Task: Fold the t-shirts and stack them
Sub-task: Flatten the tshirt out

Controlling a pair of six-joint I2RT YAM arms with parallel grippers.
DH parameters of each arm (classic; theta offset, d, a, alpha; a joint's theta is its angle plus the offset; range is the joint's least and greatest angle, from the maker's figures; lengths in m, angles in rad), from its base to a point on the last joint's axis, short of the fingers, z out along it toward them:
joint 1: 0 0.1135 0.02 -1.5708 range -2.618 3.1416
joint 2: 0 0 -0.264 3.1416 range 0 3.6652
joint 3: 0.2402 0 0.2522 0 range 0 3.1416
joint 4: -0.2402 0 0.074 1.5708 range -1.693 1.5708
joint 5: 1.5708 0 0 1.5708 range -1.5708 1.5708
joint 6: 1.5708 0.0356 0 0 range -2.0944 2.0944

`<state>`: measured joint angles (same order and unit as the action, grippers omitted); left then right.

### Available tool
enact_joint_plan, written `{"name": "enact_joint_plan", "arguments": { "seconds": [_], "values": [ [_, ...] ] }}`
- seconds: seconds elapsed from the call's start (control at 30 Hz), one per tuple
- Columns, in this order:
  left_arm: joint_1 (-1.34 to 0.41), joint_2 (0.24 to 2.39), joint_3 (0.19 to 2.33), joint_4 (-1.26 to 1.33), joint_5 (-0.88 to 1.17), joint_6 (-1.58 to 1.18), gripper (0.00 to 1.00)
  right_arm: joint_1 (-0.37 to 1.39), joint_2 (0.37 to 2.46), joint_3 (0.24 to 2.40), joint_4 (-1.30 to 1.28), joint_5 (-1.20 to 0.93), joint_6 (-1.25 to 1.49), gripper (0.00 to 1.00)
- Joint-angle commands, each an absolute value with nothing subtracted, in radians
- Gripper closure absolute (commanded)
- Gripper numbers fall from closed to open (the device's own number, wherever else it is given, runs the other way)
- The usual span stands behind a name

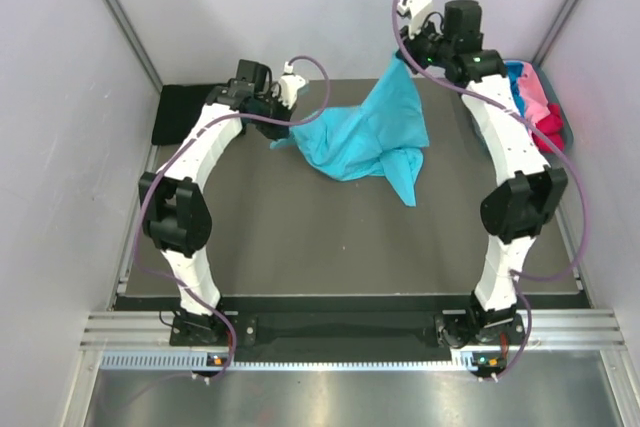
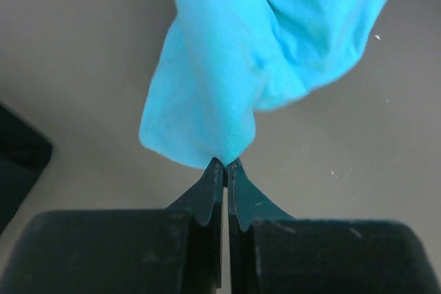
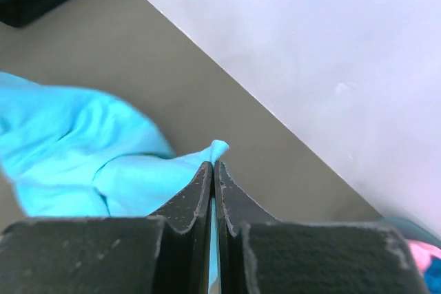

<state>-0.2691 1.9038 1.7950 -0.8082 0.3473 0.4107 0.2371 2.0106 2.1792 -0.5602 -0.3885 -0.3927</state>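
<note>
Turquoise t-shirt (image 1: 365, 132): light, limp cloth; judged best gripped at its edges. Left jaws clamp its 9 o'clock edge, right jaws its raised 12 o'clock corner.

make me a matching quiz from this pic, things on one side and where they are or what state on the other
Things:
1 turquoise t-shirt
2 black t-shirt
3 tub
4 left gripper

Places or states:
a at the far right edge, pink cloth inside
b lying at the far left corner of the table
c shut, pinching a light blue edge
d held up in the middle, lower part resting on the table

Pairs: 1-d, 2-b, 3-a, 4-c
</note>
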Motion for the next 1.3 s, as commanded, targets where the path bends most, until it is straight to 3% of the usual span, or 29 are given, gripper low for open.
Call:
{"name": "enact_joint_plan", "arguments": {
  "seconds": [0.0, 0.27, 0.33, 0.4, 0.53, 0.73, 1.07, 1.27],
  "values": [
    [-0.273, 1.786, 1.714, -0.776, 0.385, 0.415, 1.00, 0.229, 1.901, 2.093, -0.553, -0.405, -0.446, 1.00],
    [-0.273, 1.697, 1.467, -0.894, 0.451, 0.554, 1.00, 0.233, 1.772, 1.800, -0.615, -0.423, -0.460, 1.00],
    [-0.273, 1.715, 1.444, -0.952, 0.471, 0.574, 0.92, 0.233, 1.764, 1.772, -0.644, -0.422, -0.479, 1.00],
    [-0.273, 1.730, 1.477, -1.015, 0.488, 0.585, 0.75, 0.233, 1.756, 1.758, -0.663, -0.394, -0.503, 1.00],
    [-0.267, 1.752, 1.522, -0.932, 0.462, 0.516, 0.57, 0.216, 1.750, 1.743, -0.629, -0.264, -0.470, 1.00],
    [-0.265, 1.898, 1.646, -0.799, 0.353, 0.396, 0.56, 0.170, 1.747, 1.842, -0.601, -0.268, -0.439, 1.00],
    [-0.265, 2.384, 2.233, -0.909, 0.457, 0.282, 0.54, 0.183, 1.718, 1.824, -0.632, -0.301, -0.449, 1.00],
    [-0.267, 2.416, 2.207, -0.870, 0.577, 0.247, 0.49, 0.184, 1.709, 1.806, -0.637, -0.299, -0.456, 1.00]
  ]
}}
